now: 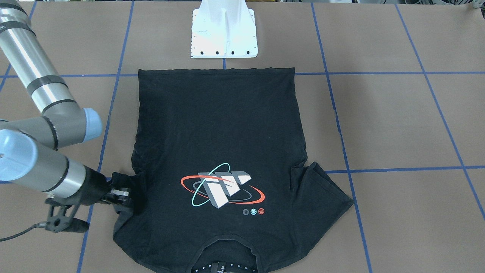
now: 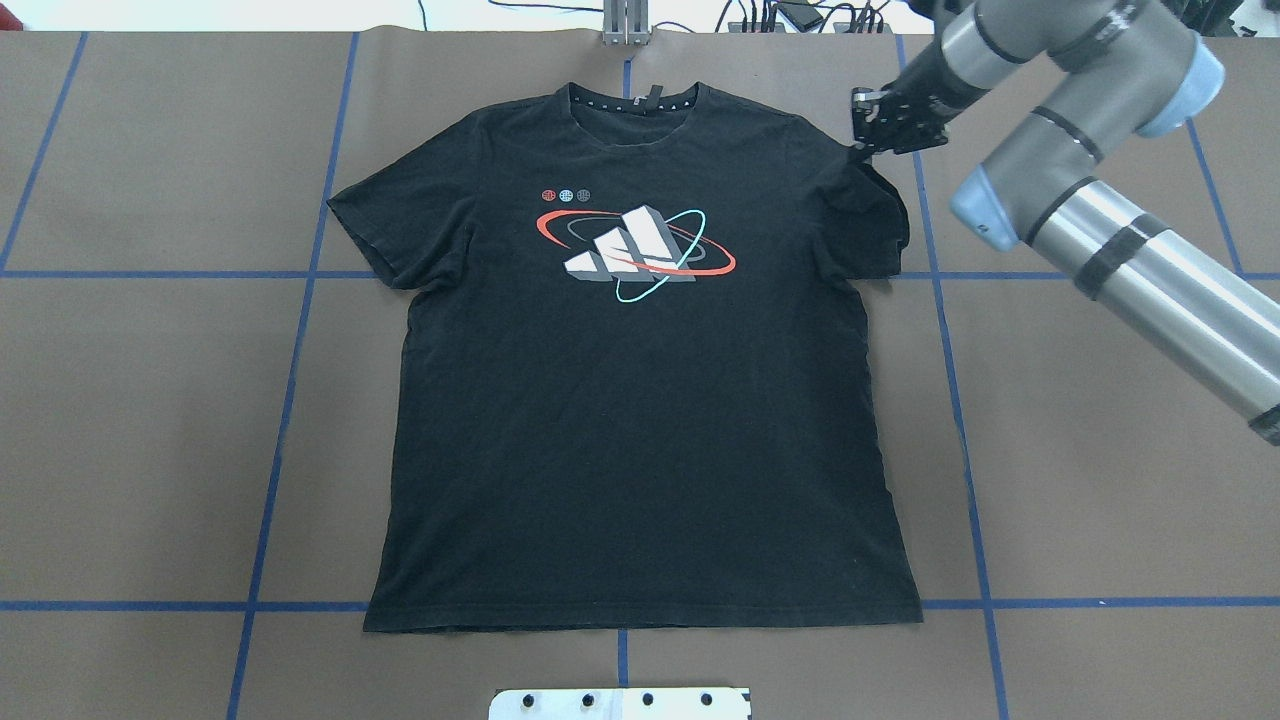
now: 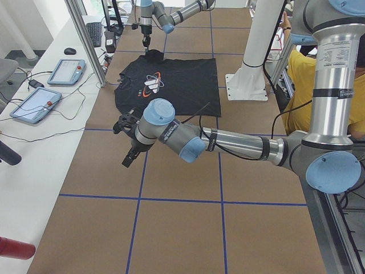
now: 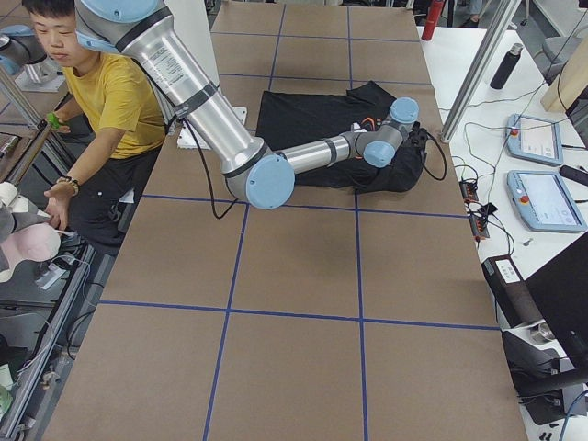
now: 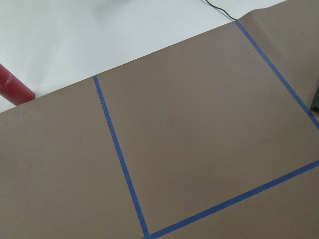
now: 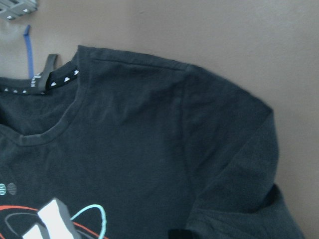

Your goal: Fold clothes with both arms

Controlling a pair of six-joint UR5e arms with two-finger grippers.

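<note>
There it was, the black short-sleeved T-shirt (image 2: 640, 420), spread flat in the middle of the brown paper-covered table (image 2: 1100, 500). It lay front up, collar on the far side and hem towards the white mounting pedestal (image 1: 223, 34). The red, teal and grey-white ringed block graphic (image 2: 635, 245) showed plainly across the chest.

Over on the robot's right, the right gripper (image 2: 862, 140) was down at the sleeve, right at its loose end. The cloth there was bunched and drawn up to the black fingers. The fingers were hard to pick out against the black fabric, but they looked pinched together on that loose end. The opposite sleeve (image 2: 375, 225) lay flat and fully spread.

The left gripper (image 3: 130, 153) hung above bare paper, well apart from the shirt, off towards the table's left end. It showed properly from the side camera only, but its claw was wide apart. Its wrist camera looked down on brown paper, blue tape lines (image 5: 119, 164) and the end of a red cylinder (image 5: 12, 88) on the white surface beyond the paper.
</note>
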